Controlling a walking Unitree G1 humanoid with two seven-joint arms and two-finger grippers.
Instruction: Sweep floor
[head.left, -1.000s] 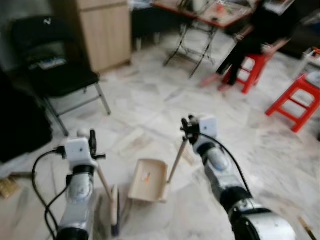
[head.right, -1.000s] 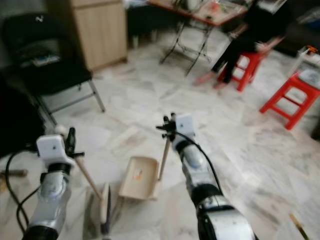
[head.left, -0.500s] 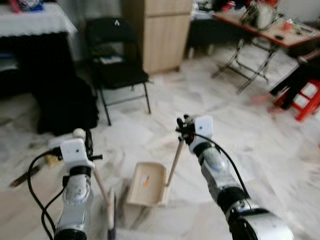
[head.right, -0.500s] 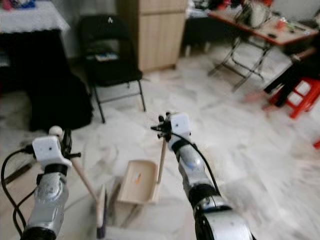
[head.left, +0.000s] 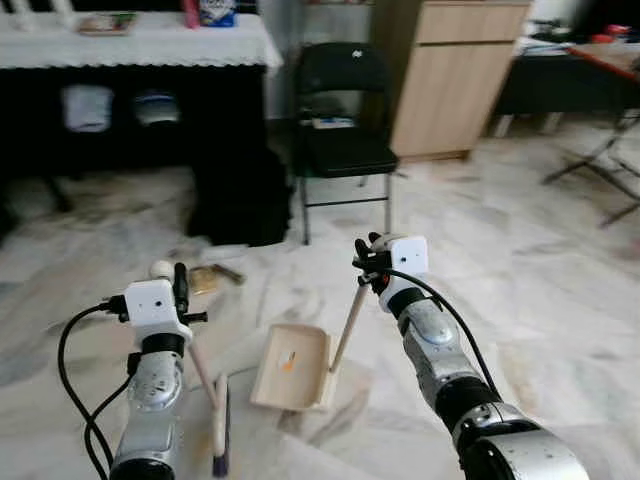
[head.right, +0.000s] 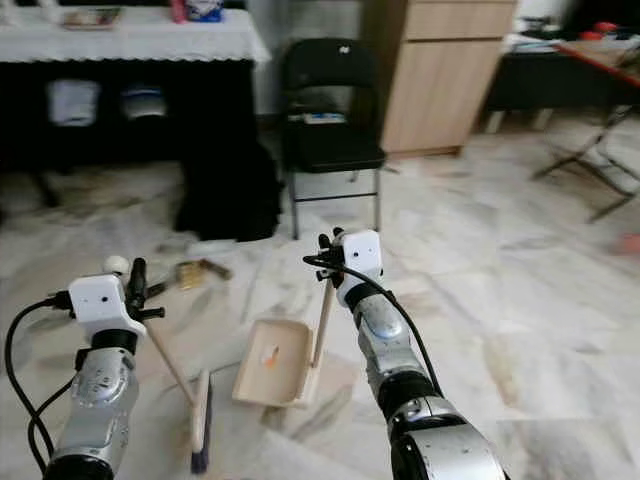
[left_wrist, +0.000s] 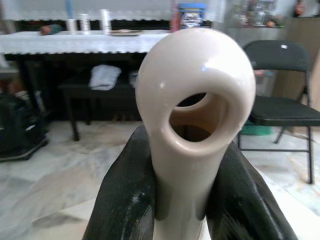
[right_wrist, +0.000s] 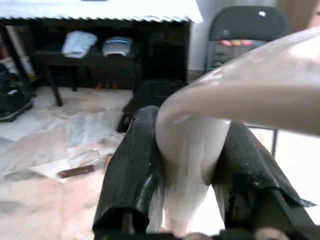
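Note:
My left gripper (head.left: 176, 290) is shut on the cream handle of a small broom (head.left: 205, 375), whose brush head (head.left: 219, 430) rests on the marble floor. In the left wrist view the handle's ring end (left_wrist: 196, 100) sits between the black fingers (left_wrist: 125, 195). My right gripper (head.left: 368, 262) is shut on the upright handle (head.left: 347, 325) of a beige dustpan (head.left: 292, 367), which lies flat on the floor between my arms with a small orange scrap (head.left: 288, 363) in it. The right wrist view has the handle (right_wrist: 192, 145) clamped between both fingers.
A black folding chair (head.left: 340, 140) stands ahead, a black bag (head.left: 240, 200) to its left below a dark table with a white cloth (head.left: 140, 45). A wooden cabinet (head.left: 450, 75) stands to the right. Small brown litter (head.left: 205, 278) lies on the floor ahead of my left arm.
The whole view has swung left: the red stools and seated person have left the frame, and the cloth-covered table has come in. Both grippers keep their hold.

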